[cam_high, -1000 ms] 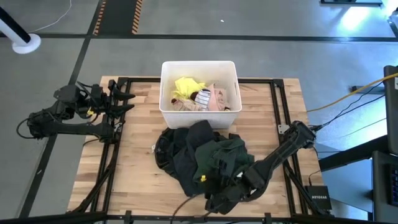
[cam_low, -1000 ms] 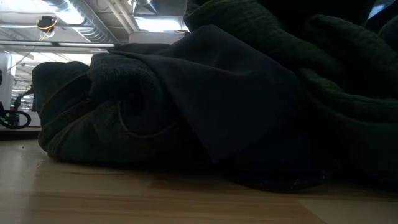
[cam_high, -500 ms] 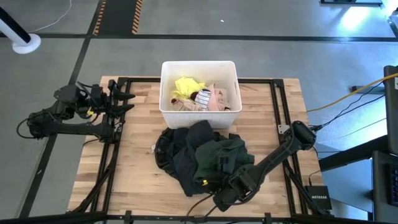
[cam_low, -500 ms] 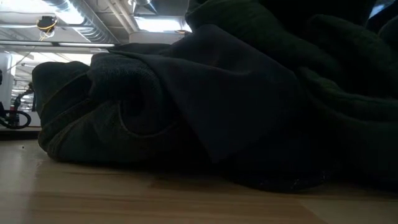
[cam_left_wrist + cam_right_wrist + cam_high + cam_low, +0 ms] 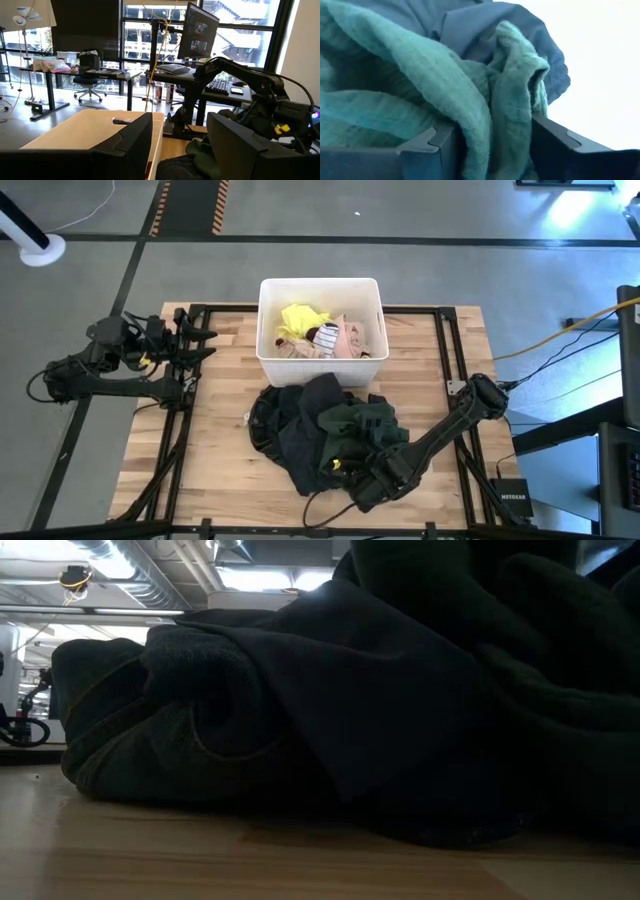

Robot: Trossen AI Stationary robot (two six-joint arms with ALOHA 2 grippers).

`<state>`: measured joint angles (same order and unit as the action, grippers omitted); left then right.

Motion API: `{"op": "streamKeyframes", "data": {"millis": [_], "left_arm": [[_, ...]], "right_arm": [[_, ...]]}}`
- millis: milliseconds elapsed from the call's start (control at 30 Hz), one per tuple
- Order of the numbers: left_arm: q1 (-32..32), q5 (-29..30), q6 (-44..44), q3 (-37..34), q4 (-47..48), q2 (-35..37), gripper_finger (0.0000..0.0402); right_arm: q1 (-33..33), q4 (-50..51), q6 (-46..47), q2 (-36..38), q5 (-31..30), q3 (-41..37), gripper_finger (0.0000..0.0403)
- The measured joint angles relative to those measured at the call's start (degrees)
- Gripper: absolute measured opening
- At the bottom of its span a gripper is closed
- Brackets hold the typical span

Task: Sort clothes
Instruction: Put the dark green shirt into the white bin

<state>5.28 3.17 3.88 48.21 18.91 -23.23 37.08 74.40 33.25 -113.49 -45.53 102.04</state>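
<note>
A pile of dark clothes (image 5: 310, 430) lies on the wooden table near the white bin (image 5: 268, 330); it fills the low view (image 5: 350, 710). The bin holds a yellow garment (image 5: 298, 320), a pale pink one (image 5: 352, 337) and a striped one (image 5: 326, 335). My right gripper (image 5: 352, 467) is at the pile's near right side, part open around the dark green garment (image 5: 358, 425), which lies on top of the black ones. My left gripper (image 5: 200, 340) is open and empty at the table's left edge, its fingers showing in the left wrist view (image 5: 180, 145). My right gripper has a thick bunched fold of the dark green garment (image 5: 492, 125) between its two fingers (image 5: 435, 145). The fingers come in low from the table's near right side. The fold rises above the fingers, and the rest of the garment lies slack on the black clothes.
The white bin stands at the table's far middle, its wall also in the left wrist view (image 5: 90, 127). A black frame (image 5: 440, 340) runs around the tabletop. Bare wood (image 5: 220, 450) shows left of the pile and at the far right (image 5: 430, 370).
My right gripper has moved from the table's near edge toward the pile and the bin, part open around the dark green garment. The garment's near part has bunched up and risen; the black clothes underneath have stayed where they were.
</note>
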Motion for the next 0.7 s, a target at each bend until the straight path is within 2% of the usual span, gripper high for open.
{"op": "streamKeyframes", "data": {"millis": [367, 600, 700], "left_arm": [[0.0, 0.0, 0.1, 0.0, 0.0, -0.8, 0.0182], [0.0, 0.0, 0.2, 0.0, 0.2, -1.0, 0.0182], [0.0, 0.0, 0.2, 0.0, 0.3, -1.0, 0.0182]], "right_arm": [[-7.6, -1.9, -0.1, -0.1, 10.3, 0.0, 0.0202], [-11.4, -6.5, 0.2, -0.1, 24.3, -3.5, 0.0201], [-11.3, -6.5, 5.2, 0.0, 26.6, -4.6, 0.0185]]}}
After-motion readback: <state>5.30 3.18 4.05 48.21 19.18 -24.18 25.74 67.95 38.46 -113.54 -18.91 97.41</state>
